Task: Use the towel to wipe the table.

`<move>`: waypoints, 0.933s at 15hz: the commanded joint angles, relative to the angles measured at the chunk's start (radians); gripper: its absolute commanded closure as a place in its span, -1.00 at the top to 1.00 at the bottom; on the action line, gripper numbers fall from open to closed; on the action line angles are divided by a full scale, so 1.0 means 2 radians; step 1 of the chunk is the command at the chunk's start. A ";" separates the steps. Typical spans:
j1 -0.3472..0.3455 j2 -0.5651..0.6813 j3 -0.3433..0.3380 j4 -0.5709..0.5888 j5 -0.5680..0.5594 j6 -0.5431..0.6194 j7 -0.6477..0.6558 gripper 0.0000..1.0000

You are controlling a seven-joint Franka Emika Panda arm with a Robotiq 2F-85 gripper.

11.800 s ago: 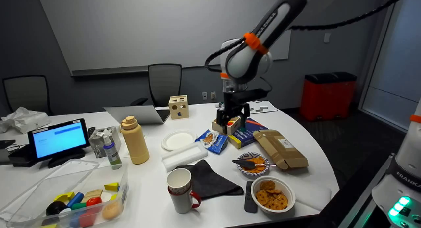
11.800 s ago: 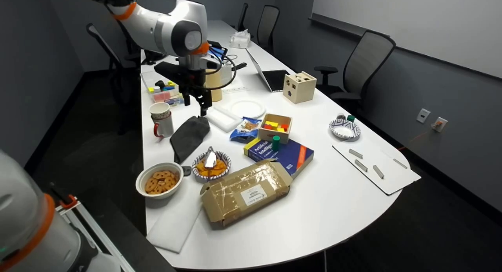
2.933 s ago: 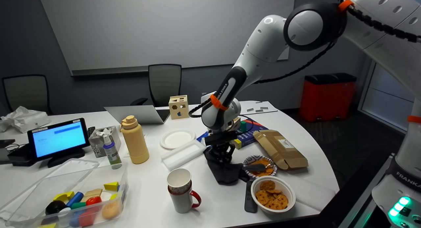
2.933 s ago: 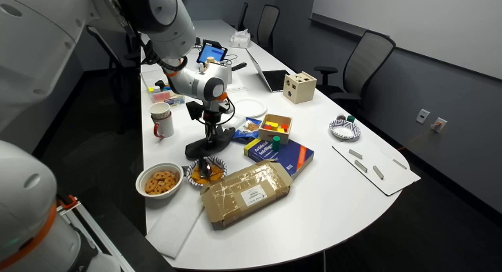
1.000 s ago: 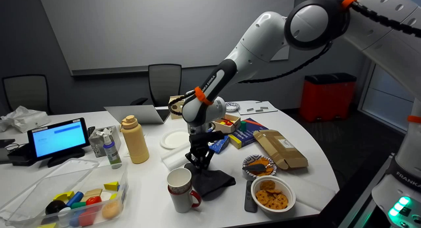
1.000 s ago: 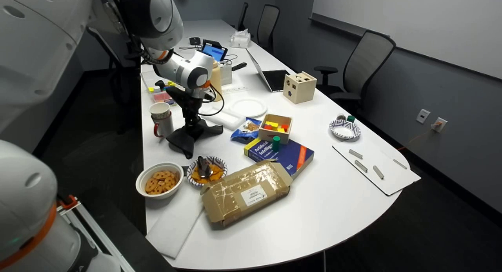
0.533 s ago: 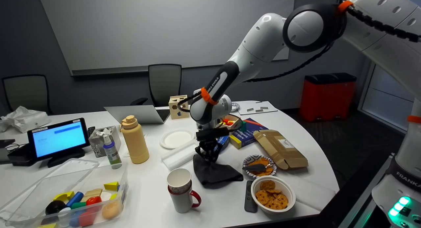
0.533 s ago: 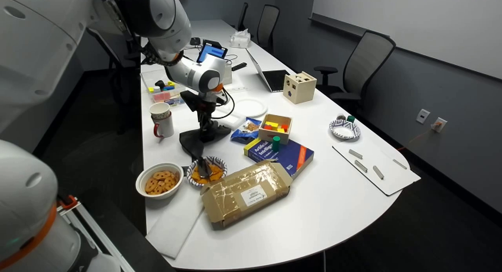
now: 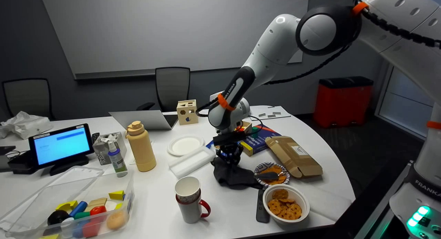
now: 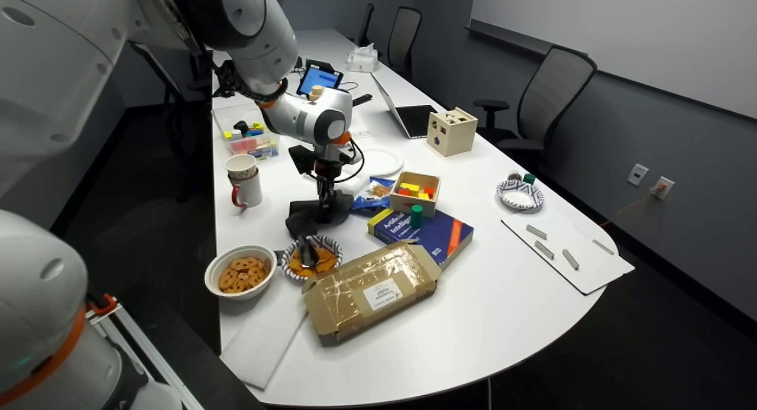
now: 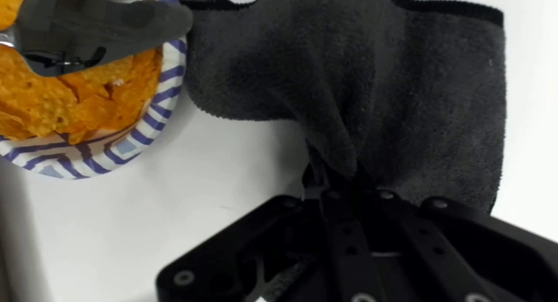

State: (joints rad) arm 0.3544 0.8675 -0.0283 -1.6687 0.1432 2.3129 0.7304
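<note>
With the towel (image 9: 237, 178) as the clock's centre and twelve toward the whiteboard (image 9: 172, 32), the left of the table (image 9: 155, 204) in an exterior view held a tablet (image 9: 62, 146) just past nine and a clear bin (image 9: 86, 189) of coloured blocks (image 9: 80, 208) just short of nine. A tan bottle (image 9: 140, 151) stood upright between nine and ten; a laptop (image 9: 144, 121) lay at ten with its lid raised. A white plate (image 9: 186, 145) was at ten too, but nearer, and a wooden shape cube (image 9: 187, 114) sat toward eleven. At eight stood a red-handled mug (image 9: 189, 211) with a cup (image 9: 187, 197) nested in it.

The towel lay rumpled on the table, and the gripper (image 11: 336, 180) stood over its side toward eleven. In the wrist view the fingers were clamped on a pinched fold, the rest fanning out from ten round to three.

Farther right, a blue book (image 9: 260, 140) lay at one and a remote (image 9: 262, 209) at five. At three, right beside the towel, a patterned bowl (image 9: 272, 164) held orange chips (image 9: 275, 169) and a dark-handled utensil (image 9: 267, 176); whether the rim touched the towel could not be told. A white bowl (image 9: 302, 200) of round crackers (image 9: 284, 207) sat at four, a cardboard box (image 9: 293, 156) between two and three.
</note>
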 commanded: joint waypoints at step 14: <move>-0.022 0.000 0.092 0.017 0.043 0.030 -0.074 -0.96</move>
State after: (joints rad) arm 0.3214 0.8658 0.1294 -1.6632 0.1988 2.3511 0.6425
